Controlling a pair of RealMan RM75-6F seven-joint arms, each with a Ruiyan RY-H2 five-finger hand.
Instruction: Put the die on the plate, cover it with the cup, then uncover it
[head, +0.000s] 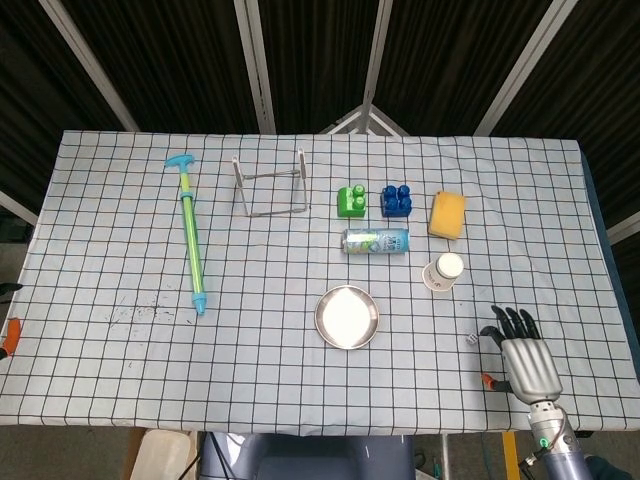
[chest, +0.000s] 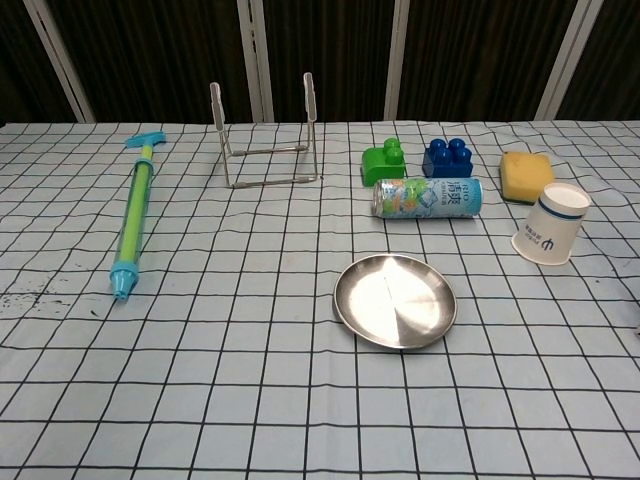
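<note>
Cup logo unreadable; can print illegible

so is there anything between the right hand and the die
No. In the head view only bare checked cloth separates the right hand from the die, which lies just off its fingertips.

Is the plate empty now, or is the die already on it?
Empty. The plate shows only bare metal; the die lies on the cloth, right of it.
</note>
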